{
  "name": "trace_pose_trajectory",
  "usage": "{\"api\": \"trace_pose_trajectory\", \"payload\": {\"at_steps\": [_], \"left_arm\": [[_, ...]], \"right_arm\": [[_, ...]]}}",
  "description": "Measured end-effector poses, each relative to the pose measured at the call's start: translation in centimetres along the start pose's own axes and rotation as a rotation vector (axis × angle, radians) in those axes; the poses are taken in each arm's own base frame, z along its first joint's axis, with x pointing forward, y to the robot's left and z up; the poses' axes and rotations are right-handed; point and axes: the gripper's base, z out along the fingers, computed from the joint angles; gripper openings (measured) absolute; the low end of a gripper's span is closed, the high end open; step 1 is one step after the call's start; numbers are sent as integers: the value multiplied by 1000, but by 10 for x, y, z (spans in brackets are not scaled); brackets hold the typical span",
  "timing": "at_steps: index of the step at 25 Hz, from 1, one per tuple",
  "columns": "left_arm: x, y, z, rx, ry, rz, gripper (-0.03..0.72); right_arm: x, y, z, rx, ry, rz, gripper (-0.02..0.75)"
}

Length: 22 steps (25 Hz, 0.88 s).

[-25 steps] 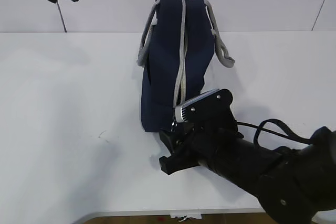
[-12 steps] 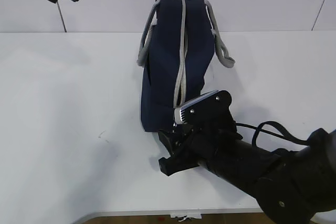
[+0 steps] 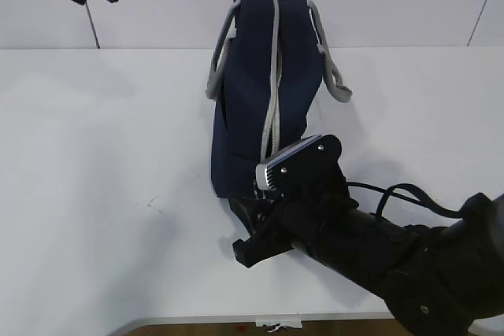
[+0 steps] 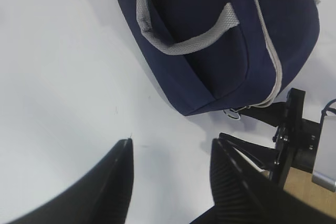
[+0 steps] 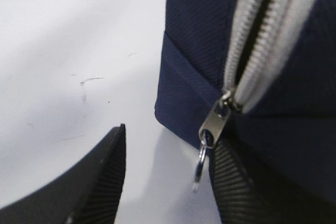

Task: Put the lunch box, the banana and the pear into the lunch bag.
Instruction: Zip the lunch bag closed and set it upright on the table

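Item: lunch bag (image 3: 256, 92), navy, standing upright near the middle of the table (image 3: 94, 194), its near end toward the front edge. Grey zipper (image 5: 262, 35) appears parted just above the slider; how far it is open along the bag I cannot tell.

Item: ring pull (image 5: 200, 163), hanging from the slider at the bag's near end, touching my right-hand finger.

Item: right gripper (image 5: 168, 182), mine, jaws spread, nothing pinched; the ring sits against one finger, not centred in the gap.

Item: left gripper (image 4: 170, 174), mine, jaws spread, empty, raised near the table's far left.

Lunch box, banana, pear: not in view.

Risks, as I judge them:
- closing off-centre would miss the thin ring or flick it away;
- pinching fabric instead;
- pulling with the bag unheld could drag it along the table rather than run the zipper.
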Motion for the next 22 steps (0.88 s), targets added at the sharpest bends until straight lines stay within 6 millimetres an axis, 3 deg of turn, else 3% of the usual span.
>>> {"api": "trace_pose_trajectory", "payload": {"at_steps": [12, 22], "left_arm": [[0, 0, 0, 0, 0, 0, 361], [0, 0, 0, 0, 0, 0, 346]], "right_arm": [[4, -4, 0, 49, 41, 48, 400], [4, -5, 0, 52, 42, 51, 223]]}}
